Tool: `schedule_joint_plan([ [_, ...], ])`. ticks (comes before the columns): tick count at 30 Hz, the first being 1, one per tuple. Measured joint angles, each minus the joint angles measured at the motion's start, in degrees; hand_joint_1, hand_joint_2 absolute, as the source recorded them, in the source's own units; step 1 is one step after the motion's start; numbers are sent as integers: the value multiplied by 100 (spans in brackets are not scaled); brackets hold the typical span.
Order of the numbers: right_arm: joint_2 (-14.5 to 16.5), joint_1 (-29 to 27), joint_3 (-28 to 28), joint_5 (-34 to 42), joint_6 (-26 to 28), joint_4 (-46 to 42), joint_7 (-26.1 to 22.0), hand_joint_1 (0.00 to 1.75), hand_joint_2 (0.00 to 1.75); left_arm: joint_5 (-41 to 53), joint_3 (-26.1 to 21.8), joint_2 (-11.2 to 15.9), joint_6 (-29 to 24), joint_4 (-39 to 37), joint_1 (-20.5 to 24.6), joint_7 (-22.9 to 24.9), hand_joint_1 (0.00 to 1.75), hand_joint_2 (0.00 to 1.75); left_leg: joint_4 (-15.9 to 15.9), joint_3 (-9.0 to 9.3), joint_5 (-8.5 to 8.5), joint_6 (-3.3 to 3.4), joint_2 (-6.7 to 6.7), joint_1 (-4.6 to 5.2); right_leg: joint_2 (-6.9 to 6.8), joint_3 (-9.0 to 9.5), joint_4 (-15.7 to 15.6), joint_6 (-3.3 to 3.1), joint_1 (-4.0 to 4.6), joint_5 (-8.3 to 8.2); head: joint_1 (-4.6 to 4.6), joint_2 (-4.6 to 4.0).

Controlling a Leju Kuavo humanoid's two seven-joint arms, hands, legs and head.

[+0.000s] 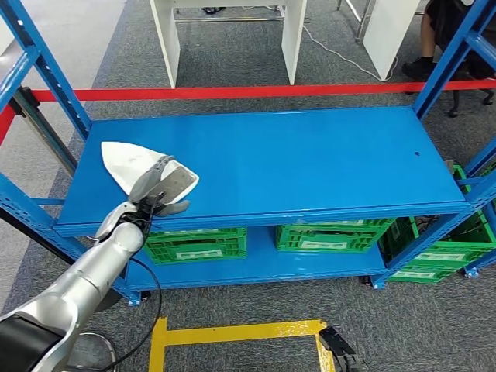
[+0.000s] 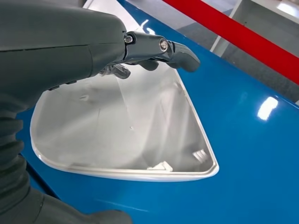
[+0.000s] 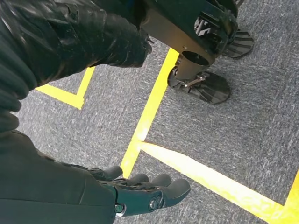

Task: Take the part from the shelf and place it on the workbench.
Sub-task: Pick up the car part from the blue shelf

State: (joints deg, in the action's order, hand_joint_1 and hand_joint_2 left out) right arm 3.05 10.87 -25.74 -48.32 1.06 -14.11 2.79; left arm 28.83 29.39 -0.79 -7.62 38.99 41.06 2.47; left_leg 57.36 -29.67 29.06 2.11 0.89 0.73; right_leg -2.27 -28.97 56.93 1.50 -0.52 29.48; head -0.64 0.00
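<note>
Part [image 1: 125, 164] on shelf [image 1: 304, 163] lies under outstretched left robot hand [image 1: 156, 188].

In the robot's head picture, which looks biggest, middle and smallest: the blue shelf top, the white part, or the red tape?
1. Blue shelf top
2. Red tape, long but thin
3. White part, partly under the left hand

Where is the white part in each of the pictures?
Head view: the white part lies at the near left end of the blue shelf, under the left hand.
Left wrist view: the white part takes up the middle, with the left hand's fingers above it.
Right wrist view: not there; it looks down at the grey floor.
Shared landmark: the red tape beyond the shelf.
</note>
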Motion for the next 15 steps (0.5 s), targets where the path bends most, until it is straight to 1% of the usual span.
schedule_joint_plan([
  [15,11,9,104,6,-25,-1,1,0,175,17,11,-127,-1,-313,109,-67,0,175,0,0,0,0,0,0,0,0,1,0,0,0,-1,0],
])
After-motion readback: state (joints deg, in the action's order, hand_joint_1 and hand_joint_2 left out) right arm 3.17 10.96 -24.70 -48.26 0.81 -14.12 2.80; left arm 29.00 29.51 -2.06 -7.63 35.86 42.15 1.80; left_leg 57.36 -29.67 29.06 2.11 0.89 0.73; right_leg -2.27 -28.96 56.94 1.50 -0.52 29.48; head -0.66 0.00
